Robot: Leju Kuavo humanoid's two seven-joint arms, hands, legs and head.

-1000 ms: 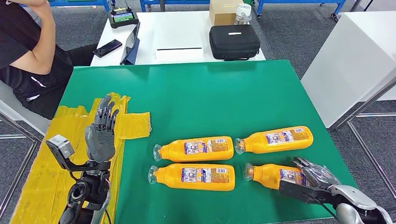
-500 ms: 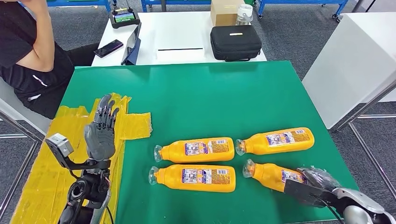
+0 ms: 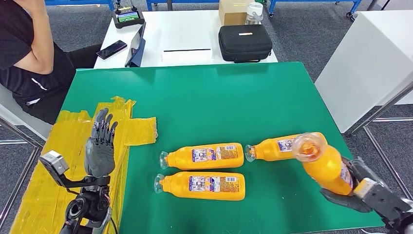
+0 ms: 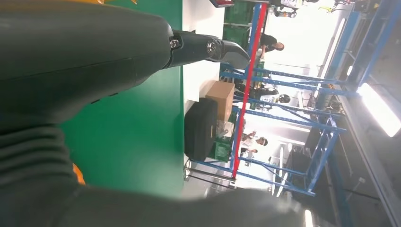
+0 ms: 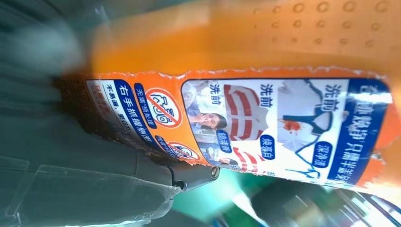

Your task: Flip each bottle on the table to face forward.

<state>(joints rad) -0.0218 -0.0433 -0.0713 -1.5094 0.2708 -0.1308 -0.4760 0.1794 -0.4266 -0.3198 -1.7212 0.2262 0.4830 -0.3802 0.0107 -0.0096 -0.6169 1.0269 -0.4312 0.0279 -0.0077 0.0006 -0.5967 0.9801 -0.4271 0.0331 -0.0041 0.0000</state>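
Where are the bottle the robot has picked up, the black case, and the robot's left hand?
lifted bottle (image 3: 327, 170), head view, on its orange body below the clear cap.
black case (image 3: 245, 42), head view, on the middle of its lid.
left hand (image 3: 100, 151), head view, on the grey back of the hand.

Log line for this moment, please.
right hand: holds lifted bottle, cap toward camera | left hand: open, raised over yellow tape | three bottles lying on green table
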